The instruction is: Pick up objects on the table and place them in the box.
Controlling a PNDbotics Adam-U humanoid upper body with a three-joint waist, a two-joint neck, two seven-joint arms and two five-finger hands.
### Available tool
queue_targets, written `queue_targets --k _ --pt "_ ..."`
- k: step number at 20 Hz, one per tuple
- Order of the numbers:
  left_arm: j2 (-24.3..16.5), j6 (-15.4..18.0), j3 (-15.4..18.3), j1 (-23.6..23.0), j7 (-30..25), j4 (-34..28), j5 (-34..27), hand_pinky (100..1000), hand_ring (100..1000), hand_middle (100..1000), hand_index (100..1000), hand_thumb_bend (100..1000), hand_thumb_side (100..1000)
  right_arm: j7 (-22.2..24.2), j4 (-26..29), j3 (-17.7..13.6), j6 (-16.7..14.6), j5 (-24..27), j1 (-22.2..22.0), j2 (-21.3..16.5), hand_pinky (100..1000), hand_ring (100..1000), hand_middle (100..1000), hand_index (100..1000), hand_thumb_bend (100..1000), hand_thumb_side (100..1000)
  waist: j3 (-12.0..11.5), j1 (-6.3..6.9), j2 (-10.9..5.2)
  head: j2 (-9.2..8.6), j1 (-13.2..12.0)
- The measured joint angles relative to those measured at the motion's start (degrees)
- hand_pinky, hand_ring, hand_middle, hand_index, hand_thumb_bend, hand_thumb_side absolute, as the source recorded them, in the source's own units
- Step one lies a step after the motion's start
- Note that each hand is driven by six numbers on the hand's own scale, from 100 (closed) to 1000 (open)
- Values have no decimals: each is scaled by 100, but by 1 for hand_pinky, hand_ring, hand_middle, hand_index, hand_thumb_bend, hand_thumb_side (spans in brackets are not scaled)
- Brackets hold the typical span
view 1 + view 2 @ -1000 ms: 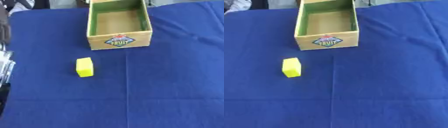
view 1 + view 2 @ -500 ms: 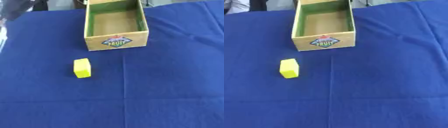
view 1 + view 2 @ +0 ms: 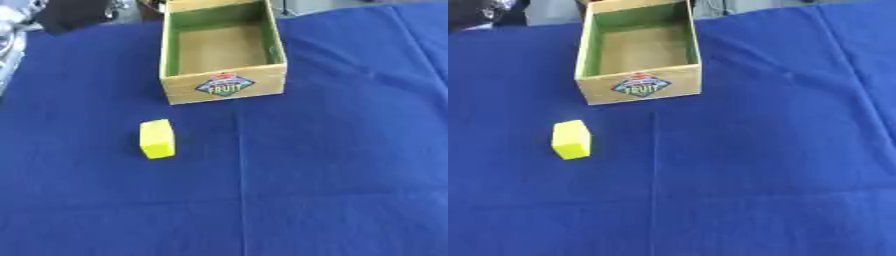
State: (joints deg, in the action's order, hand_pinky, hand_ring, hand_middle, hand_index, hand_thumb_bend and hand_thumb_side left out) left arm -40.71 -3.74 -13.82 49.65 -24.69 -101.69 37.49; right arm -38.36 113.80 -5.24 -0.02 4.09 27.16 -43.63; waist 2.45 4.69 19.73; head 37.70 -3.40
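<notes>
Fingers: cannot tell, since no hand is clearly in frame in either eye view. Only a blurred silver-grey shape point(image 3: 9, 42) sits at the upper left edge of the left eye view; whether it belongs to the left arm cannot be made out.

Yellow block point(image 3: 157, 139) lies on the blue cloth point(image 3: 332, 165), in the left half of the frame a little below centre. It rests on one square face with nothing touching it.

Box point(image 3: 224, 89) stands in the upper centre of the frame, up and to the right of the block and apart from it. Its walls are wood-coloured, the inside faces green, the floor bare brown. The near wall carries a diamond-shaped label point(image 3: 226, 85) reading "FRUIT". Nothing lies inside the box.

Faint fold lines run across the cloth in the lower half of the frame.
</notes>
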Motion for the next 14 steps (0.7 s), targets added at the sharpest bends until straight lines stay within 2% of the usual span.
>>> queue_targets --k 2,3,7,8,11,12,13,14 --pt "-36 -65 -180 75 -270 116 -173 537 763 714 942 117 978 5 0 4 2 0 7 -1 632 665 527 730 100 911 5 15 0 -1 1" --pt "-59 -108 -246 97 -378 150 -272 566 782 736 954 179 996 6 0 9 3 0 7 -1 632 665 527 730 100 911 11 19 0 -2 3" --pt "-92 -294 -471 166 -765 158 -586 565 778 732 946 474 973 22 0 32 10 1 7 -1 632 665 526 730 100 913 25 26 0 -8 26" --pt "-100 -337 -504 178 -845 140 -634 566 779 732 944 487 970 28 0 32 12 1 8 -1 632 665 526 730 100 913 25 30 0 -9 29" --pt "-128 -445 -563 182 -1083 11 -666 587 791 747 944 604 995 44 0 34 15 1 8 -1 633 665 525 730 100 913 22 42 0 -23 47" --pt "-159 -464 -569 182 -1159 -44 -653 596 797 757 946 714 1000 46 0 34 16 1 8 -1 633 665 525 730 100 909 22 48 0 -26 50" --pt "-189 -475 -569 182 -1237 -106 -627 599 798 758 946 699 1000 50 0 34 18 1 7 -1 633 665 525 730 100 910 17 54 0 -27 52" --pt "-223 -476 -569 182 -1309 -171 -595 605 802 763 947 764 1000 53 0 34 22 1 7 -1 634 665 525 730 100 912 9 57 0 -28 55"
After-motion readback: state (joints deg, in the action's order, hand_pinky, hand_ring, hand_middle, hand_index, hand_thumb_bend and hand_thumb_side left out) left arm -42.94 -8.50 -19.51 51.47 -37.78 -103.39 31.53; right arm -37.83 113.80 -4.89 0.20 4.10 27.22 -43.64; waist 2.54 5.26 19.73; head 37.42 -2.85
